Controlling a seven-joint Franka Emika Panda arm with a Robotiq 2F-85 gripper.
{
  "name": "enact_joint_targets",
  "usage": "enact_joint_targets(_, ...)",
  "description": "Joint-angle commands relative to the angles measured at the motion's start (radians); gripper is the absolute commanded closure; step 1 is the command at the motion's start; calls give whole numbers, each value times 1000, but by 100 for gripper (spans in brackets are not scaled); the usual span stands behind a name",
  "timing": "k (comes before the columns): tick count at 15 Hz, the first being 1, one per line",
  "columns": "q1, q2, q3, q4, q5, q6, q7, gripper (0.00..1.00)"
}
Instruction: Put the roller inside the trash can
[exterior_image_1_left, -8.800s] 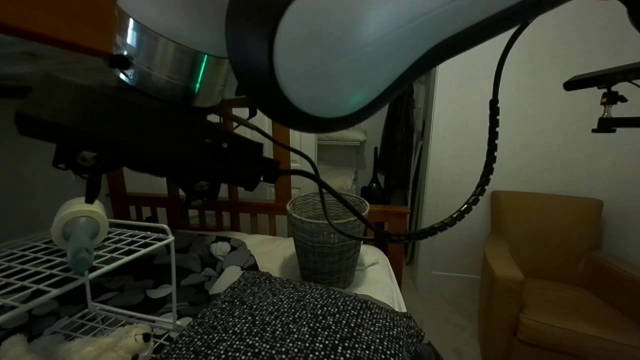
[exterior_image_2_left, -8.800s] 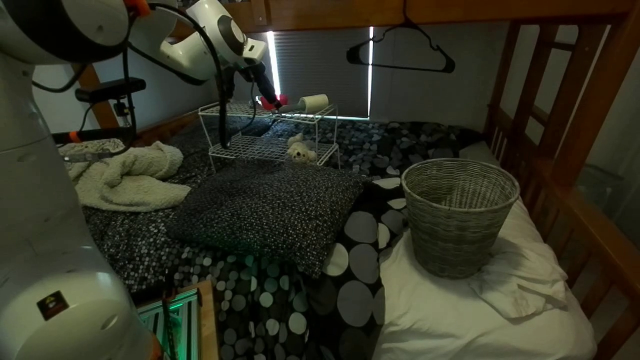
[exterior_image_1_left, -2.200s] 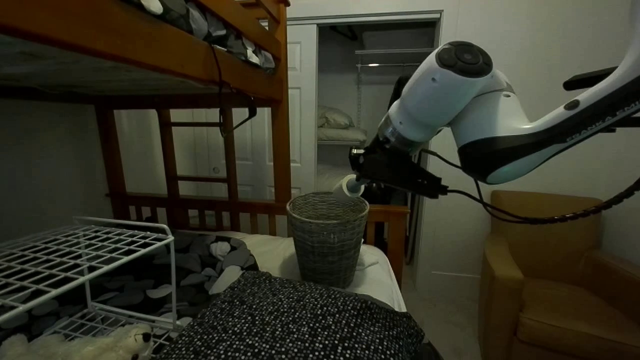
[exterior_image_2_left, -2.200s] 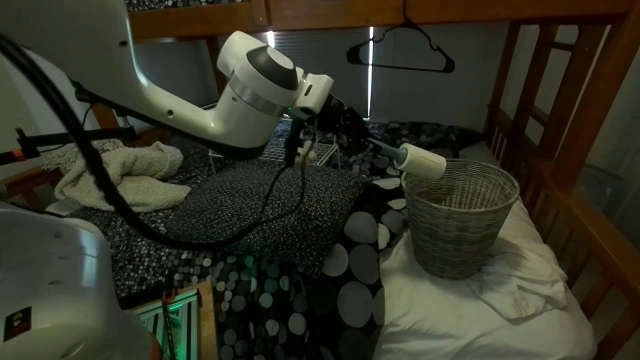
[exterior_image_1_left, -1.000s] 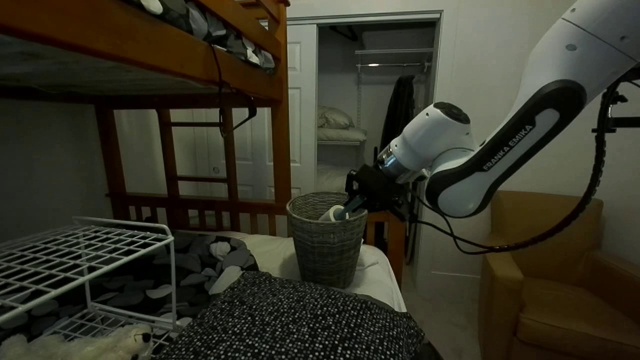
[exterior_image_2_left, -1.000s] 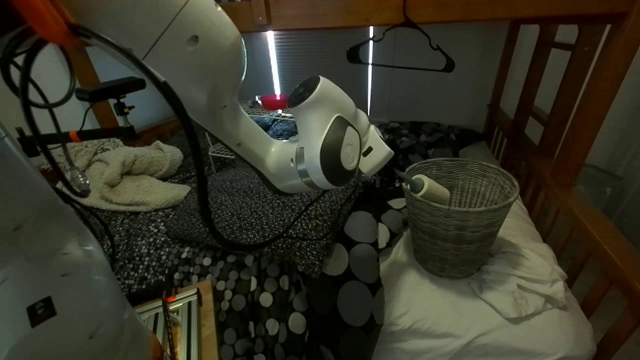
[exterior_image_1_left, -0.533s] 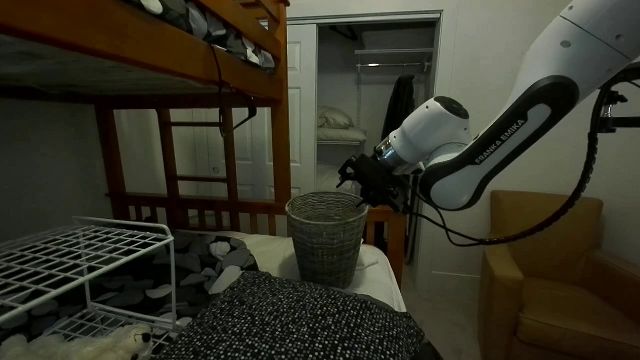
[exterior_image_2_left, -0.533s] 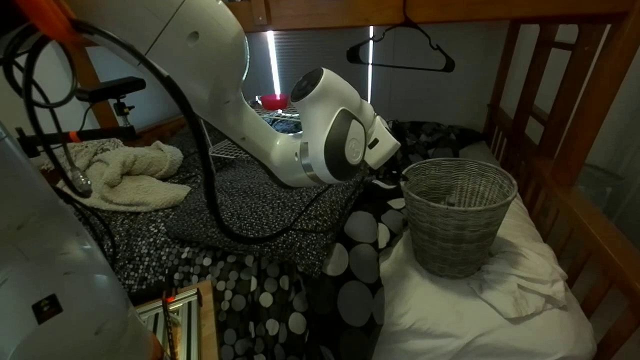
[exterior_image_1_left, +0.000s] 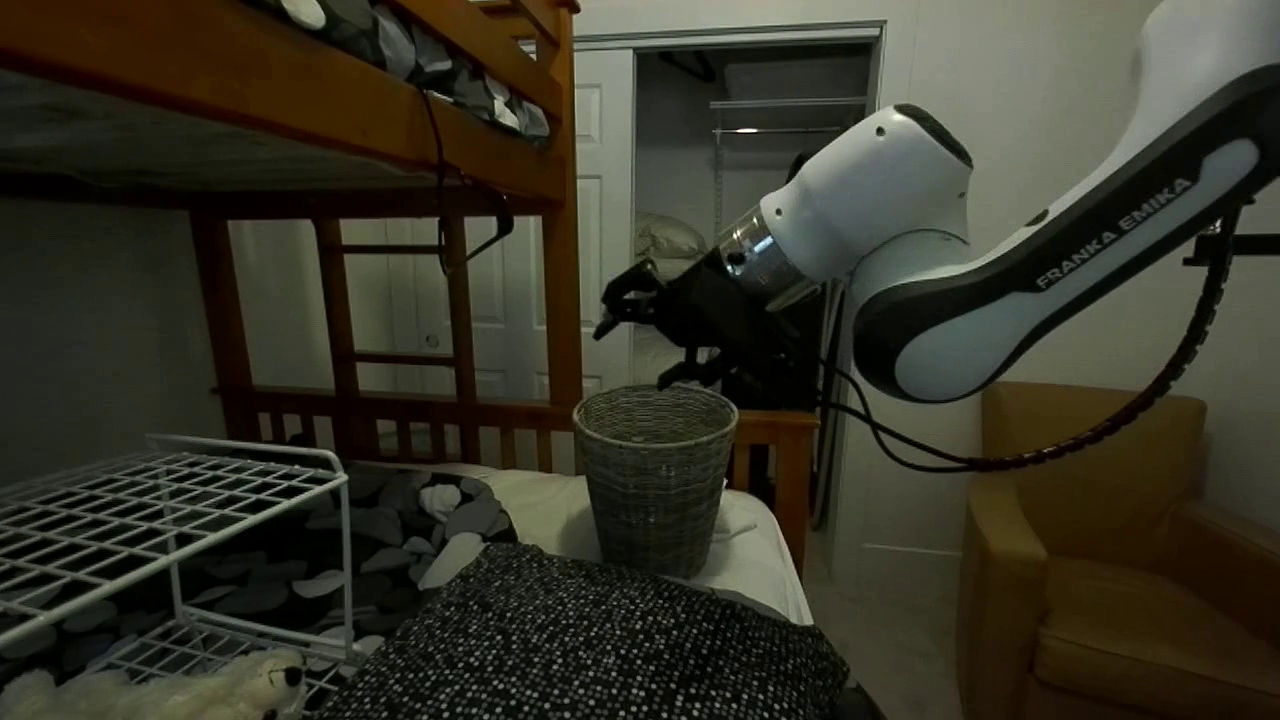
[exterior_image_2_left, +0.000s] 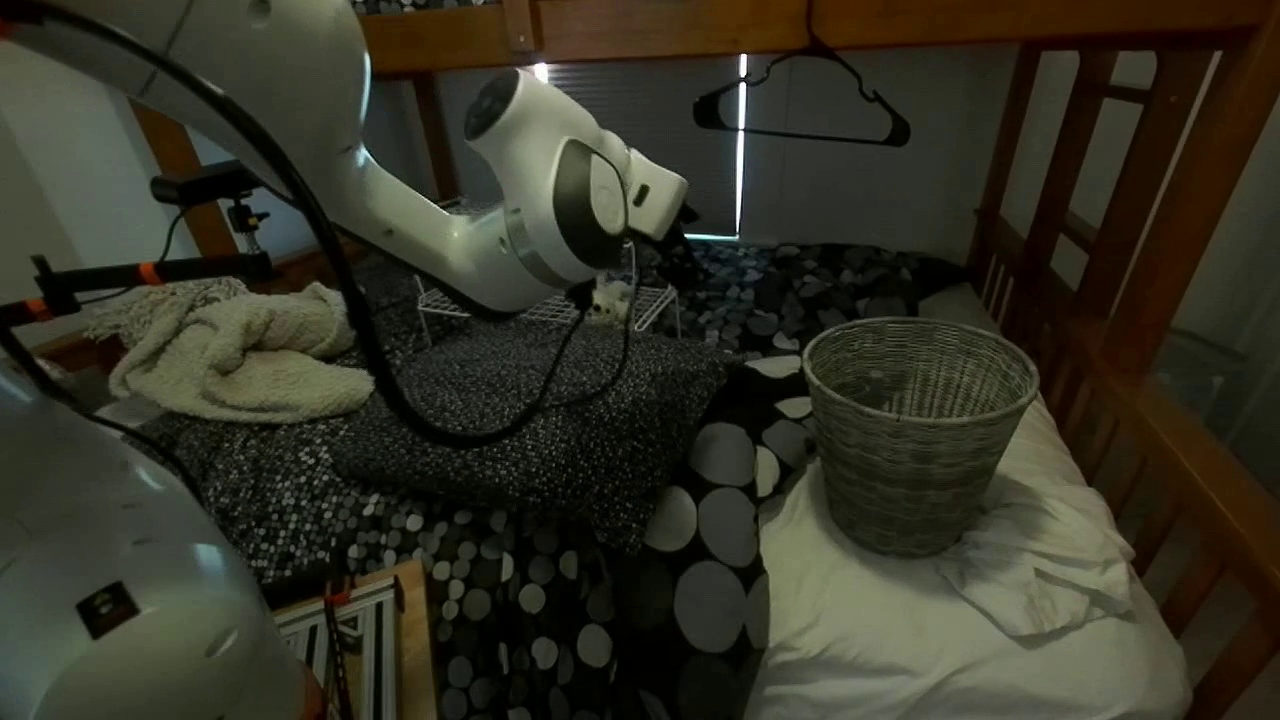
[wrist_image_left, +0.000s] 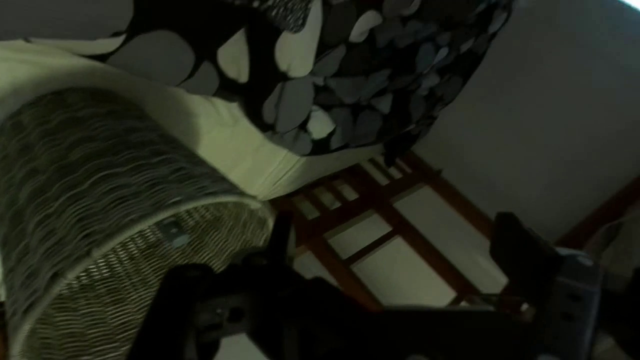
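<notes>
Roller is inside the wicker wastebasket: the wrist view gives only a small blue-grey end with a dark centre, just within the wastebasket's rim, and the rest is hidden. Whether it leans or lies flat in the wastebasket cannot be told. The wastebasket stands upright on a white sheet, with a crumpled white cloth just beside its base.

Higher than the wastebasket, the claw is released, its two fingers spread well apart. In an exterior view one finger crosses the rim by line of sight, but the claw is off to one side of the wastebasket, half hidden behind the white Franka arm in an exterior view.

Beside the wastebasket, to its left in an exterior view, runs a polka-dot bedspread; farther left of it lie a speckled pillow and, farthest from it, a fleece blanket. Well left of the wastebasket in an exterior view stands a white wire rack, with a plush bear low in it. A tan armchair is well to the wastebasket's right. A black clothes hanger hangs higher than the wastebasket, to its left in an exterior view, and a wooden bunk-bed post rises behind the wastebasket.
</notes>
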Motion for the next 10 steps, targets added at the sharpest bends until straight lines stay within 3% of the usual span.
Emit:
enact_joint_targets(1, 107, -106, 72, -29, -31, -75, -46, 0)
enact_joint_targets(3, 177, -99, 85, -1, -32, -72, -101, 0)
enact_joint_targets(4, 49, -80, 189, -24, 179, -29, -214, 0)
enact_joint_targets(6, 91, -89, 195, -19, 178, -32, -238, 0)
enact_joint_targets(10, 93, -88, 188, -18, 179, -32, -258, 0)
